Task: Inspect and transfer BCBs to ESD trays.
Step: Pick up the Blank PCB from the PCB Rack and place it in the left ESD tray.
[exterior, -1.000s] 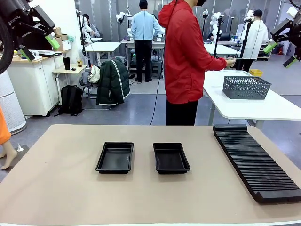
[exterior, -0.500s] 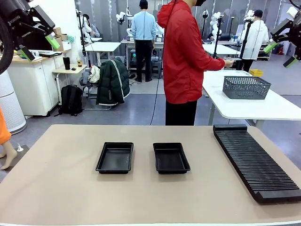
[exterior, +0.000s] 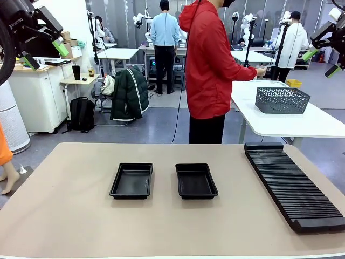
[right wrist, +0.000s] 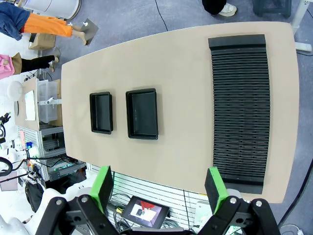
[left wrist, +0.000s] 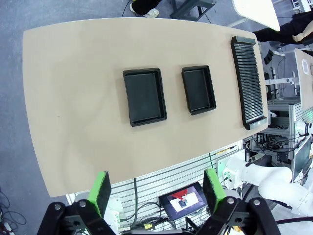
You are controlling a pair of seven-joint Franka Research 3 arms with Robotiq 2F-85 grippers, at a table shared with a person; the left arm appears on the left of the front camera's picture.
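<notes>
Left gripper [exterior: 44, 53] and right gripper [exterior: 322, 62] hang high over the table [exterior: 64, 216], jaws spread wide, gripping nothing. I judge they are parked to leave room for the person [exterior: 213, 65]. Far below and between them, two black trays [left wrist: 144, 96] lie side by side, floors bare, ready for boards. The slotted rack [right wrist: 239, 107] lies beneath the right gripper.

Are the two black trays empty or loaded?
Empty. The left ESD tray and the right ESD tray both show bare black floors, with nothing inside.
</notes>
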